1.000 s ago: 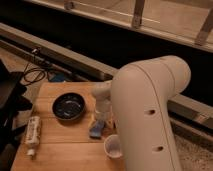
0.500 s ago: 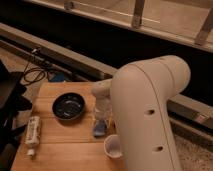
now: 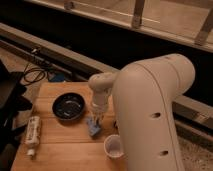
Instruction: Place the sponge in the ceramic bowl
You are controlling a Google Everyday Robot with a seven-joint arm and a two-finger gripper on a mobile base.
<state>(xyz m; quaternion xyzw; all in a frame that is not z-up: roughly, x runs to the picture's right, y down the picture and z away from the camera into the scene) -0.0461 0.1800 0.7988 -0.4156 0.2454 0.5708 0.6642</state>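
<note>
The blue sponge (image 3: 93, 126) is near the middle of the wooden table (image 3: 65, 147), just right of the ceramic bowl (image 3: 69, 106), a dark glossy round dish. My gripper (image 3: 96, 118) comes down from the white arm directly over the sponge, its tip at the sponge's top edge. The sponge looks tilted, one end under the gripper. The arm's big white body (image 3: 150, 115) fills the right side and hides the table's right part.
A small white cup (image 3: 114, 146) stands in front of the sponge, close to the arm. A striped oblong bottle (image 3: 33, 134) lies at the table's left edge. Black cables (image 3: 32, 75) and a dark object sit left of the table.
The gripper and sponge have stayed in about the same spot beside the bowl; but the gripper has closed on the sponge and risen a little.
</note>
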